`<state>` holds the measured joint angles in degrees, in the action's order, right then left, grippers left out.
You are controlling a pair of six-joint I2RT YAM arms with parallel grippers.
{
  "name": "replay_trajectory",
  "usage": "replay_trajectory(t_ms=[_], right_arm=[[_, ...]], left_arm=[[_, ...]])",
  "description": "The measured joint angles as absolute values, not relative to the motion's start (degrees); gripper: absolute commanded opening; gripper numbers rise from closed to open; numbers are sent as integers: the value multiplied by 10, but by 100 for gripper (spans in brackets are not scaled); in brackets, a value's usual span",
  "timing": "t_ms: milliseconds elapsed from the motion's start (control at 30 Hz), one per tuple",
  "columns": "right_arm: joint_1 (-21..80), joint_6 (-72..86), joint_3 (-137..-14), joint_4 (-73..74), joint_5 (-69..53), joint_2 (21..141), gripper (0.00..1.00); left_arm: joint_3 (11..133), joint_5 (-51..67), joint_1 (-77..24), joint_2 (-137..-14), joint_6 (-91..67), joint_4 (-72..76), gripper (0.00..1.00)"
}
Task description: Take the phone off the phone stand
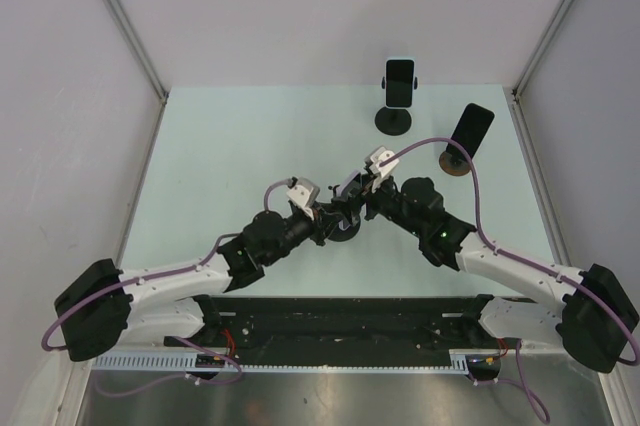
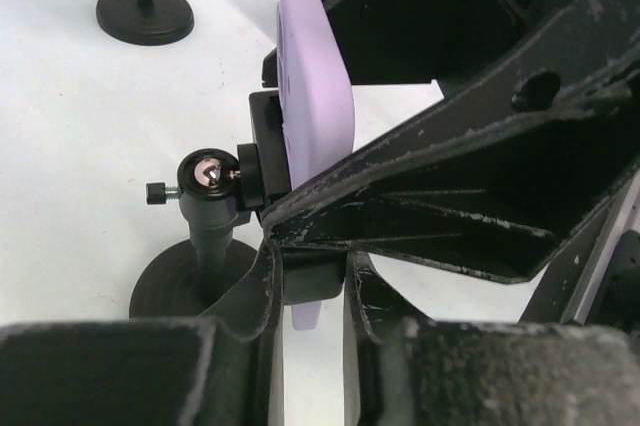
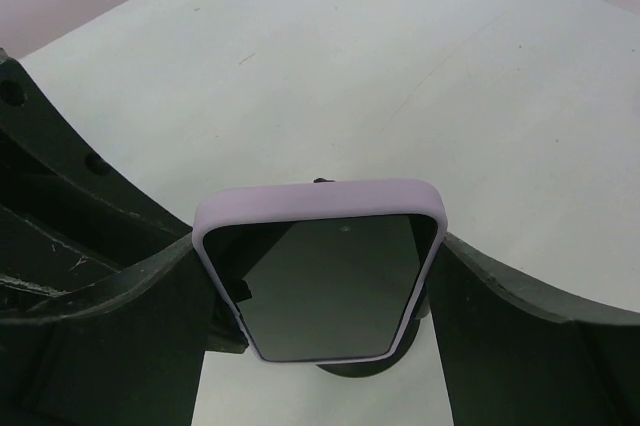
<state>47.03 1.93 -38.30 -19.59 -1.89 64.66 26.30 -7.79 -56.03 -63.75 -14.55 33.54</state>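
Observation:
A phone in a lilac case (image 3: 320, 276) sits on a small black phone stand (image 2: 205, 191) with a round base (image 2: 175, 286), at mid-table where both arms meet (image 1: 347, 208). My right gripper (image 3: 322, 291) is shut on the phone, one finger (image 3: 130, 336) against each long side. The phone shows edge-on in the left wrist view (image 2: 315, 96). My left gripper (image 2: 308, 271) is closed on the stand's black clamp block, just below the phone. The phone still rests against the clamp.
Two more stands are at the back right: one holding a white-cased phone (image 1: 400, 81) on a black base (image 1: 394, 121), and one holding a black phone (image 1: 470, 130) on a brown base (image 1: 455, 164). Walls enclose the table's left, right and back.

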Motion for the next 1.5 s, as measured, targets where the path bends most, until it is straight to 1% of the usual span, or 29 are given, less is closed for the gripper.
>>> replay_trajectory(t_ms=[233, 600, 967, 1000, 1033, 1067, 1100, 1133, 1167, 1200, 1500], right_arm=[[457, 19, -383, -170, -54, 630, 0], [413, 29, -371, -155, -186, 606, 0], [375, 31, -371, -163, -269, 605, 0], [373, 31, -371, -169, -268, 605, 5], [372, 27, -371, -173, -252, 604, 32], [369, 29, -371, -173, -238, 604, 49], [369, 32, -370, -173, -227, 603, 62], [376, 38, -370, -175, -222, 603, 86], [391, 36, -370, -178, -215, 600, 94], [405, 34, -370, -181, -205, 596, 100], [475, 32, -370, -193, -95, 570, 100]], left_arm=[[244, -55, -562, -619, -150, 344, 0], [211, -17, -563, -576, -151, 352, 0], [180, 41, -520, -547, -173, 369, 0], [178, 45, -515, -544, -176, 370, 1], [177, 49, -513, -543, -176, 370, 0], [175, 50, -513, -541, -176, 369, 0], [174, 49, -512, -540, -178, 370, 0], [174, 49, -510, -541, -180, 372, 0], [174, 50, -509, -543, -181, 374, 0], [174, 51, -510, -545, -182, 375, 0], [175, 37, -521, -553, -186, 385, 0]])
